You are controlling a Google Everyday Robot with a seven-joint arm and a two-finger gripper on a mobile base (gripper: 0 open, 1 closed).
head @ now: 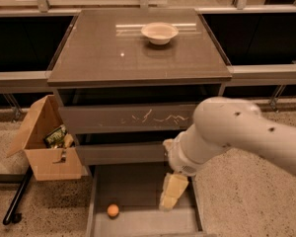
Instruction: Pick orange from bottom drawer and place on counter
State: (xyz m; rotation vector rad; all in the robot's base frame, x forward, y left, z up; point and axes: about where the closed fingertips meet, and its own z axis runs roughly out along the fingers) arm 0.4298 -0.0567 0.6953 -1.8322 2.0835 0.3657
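The small orange (pixel 113 210) lies on the flat grey floor of the pulled-out bottom drawer (pixel 138 191), near its front left. My gripper (pixel 171 192) hangs from the white arm over the right part of the drawer, pointing down, about a hand's width right of the orange and apart from it. The glossy grey-brown counter (pixel 103 53) is the top of the cabinet above.
A cream bowl (pixel 159 32) stands on the counter at the back. The upper drawer front has white scratches (pixel 155 117). An open cardboard box (pixel 45 144) with packets stands on the floor left of the cabinet. A dark pole lies on the floor by it.
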